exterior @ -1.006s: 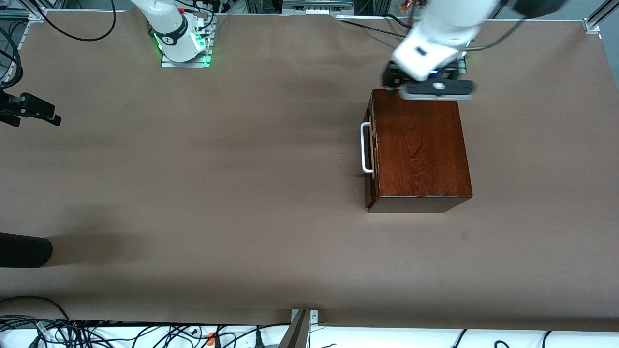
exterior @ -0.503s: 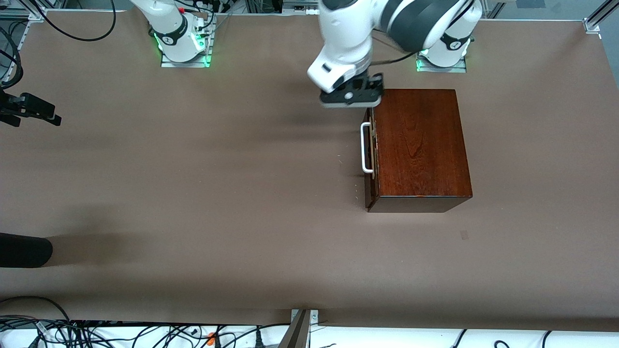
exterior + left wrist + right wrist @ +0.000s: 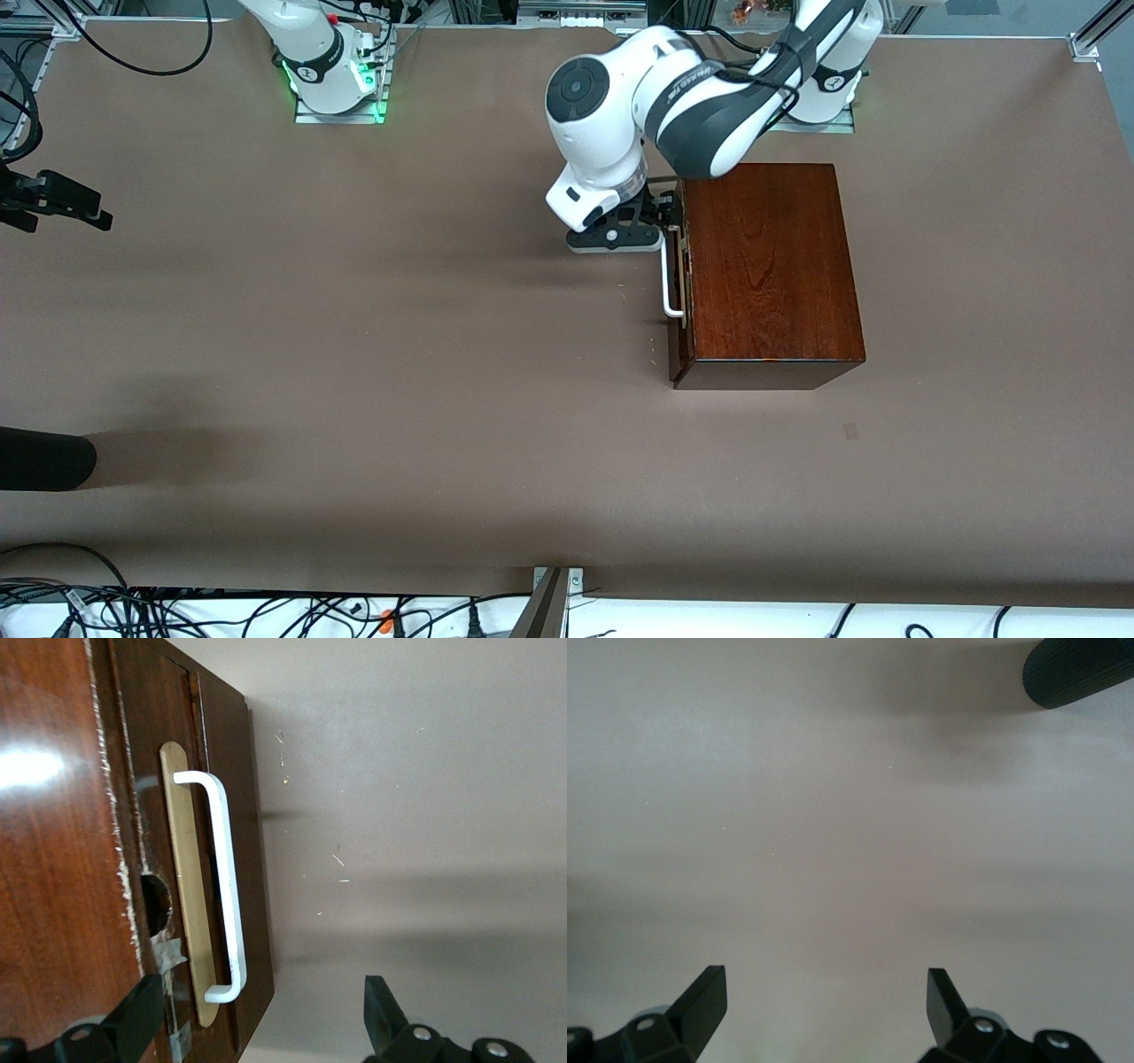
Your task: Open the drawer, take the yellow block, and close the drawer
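The dark mahogany box stands toward the left arm's end of the table. Its drawer is shut, and the white bar handle faces the right arm's end. The yellow block is hidden. My left gripper is open, high in front of the drawer at the handle's end farther from the front camera. In the left wrist view the handle and the drawer front show, with the handle's end between the open fingers of my left gripper. My right gripper is open and empty over bare table.
A black cylinder pokes in at the table's edge at the right arm's end; it also shows in the right wrist view. My right gripper shows at that same edge. Cables hang along the edge nearest the front camera.
My left arm has swung from over the box's end nearest its base toward the drawer front and has come down to the handle's end. The box and drawer have not moved.
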Controlling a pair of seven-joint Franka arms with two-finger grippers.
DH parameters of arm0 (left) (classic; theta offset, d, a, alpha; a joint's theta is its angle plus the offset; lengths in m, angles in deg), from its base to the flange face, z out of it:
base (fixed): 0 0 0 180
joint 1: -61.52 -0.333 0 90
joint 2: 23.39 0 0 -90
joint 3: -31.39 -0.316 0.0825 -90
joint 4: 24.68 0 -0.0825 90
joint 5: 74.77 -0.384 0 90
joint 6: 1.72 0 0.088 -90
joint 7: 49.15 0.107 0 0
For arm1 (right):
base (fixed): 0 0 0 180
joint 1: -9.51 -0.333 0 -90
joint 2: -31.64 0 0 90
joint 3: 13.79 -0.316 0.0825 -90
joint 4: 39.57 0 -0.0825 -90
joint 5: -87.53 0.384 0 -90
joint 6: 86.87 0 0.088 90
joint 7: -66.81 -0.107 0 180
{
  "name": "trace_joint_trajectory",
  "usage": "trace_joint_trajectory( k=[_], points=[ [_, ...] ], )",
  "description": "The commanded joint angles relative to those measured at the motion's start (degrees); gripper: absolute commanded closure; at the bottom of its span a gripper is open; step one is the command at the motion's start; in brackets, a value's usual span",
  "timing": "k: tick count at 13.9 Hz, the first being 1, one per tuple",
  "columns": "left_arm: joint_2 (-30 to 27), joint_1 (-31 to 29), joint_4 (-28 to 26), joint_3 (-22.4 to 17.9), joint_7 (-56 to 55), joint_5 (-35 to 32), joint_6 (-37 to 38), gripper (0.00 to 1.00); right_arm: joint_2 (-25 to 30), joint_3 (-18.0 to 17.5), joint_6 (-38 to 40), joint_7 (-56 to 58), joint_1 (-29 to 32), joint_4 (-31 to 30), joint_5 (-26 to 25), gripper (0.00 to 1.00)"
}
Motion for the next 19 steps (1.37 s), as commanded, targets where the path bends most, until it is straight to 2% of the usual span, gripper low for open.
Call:
trace_joint_trajectory(
  k=[1, 13, 19],
  points=[
    [1.94, 0.69, 0.40, -0.39, -0.66, -3.14, -1.33, 0.00, -0.14, -0.19, 0.71, -0.11, 0.32, 0.59, 0.98, 0.00],
    [6.59, 0.07, -2.86, -1.18, -3.82, -8.51, -5.90, 0.00, -0.14, -0.19, 0.71, -0.11, 0.32, 0.59, 0.98, 0.00],
    [8.79, 0.51, -2.60, -1.53, -7.77, -10.18, -6.44, 0.00, -0.14, -0.19, 0.71, -0.11, 0.32, 0.59, 0.98, 0.00]
  ],
)
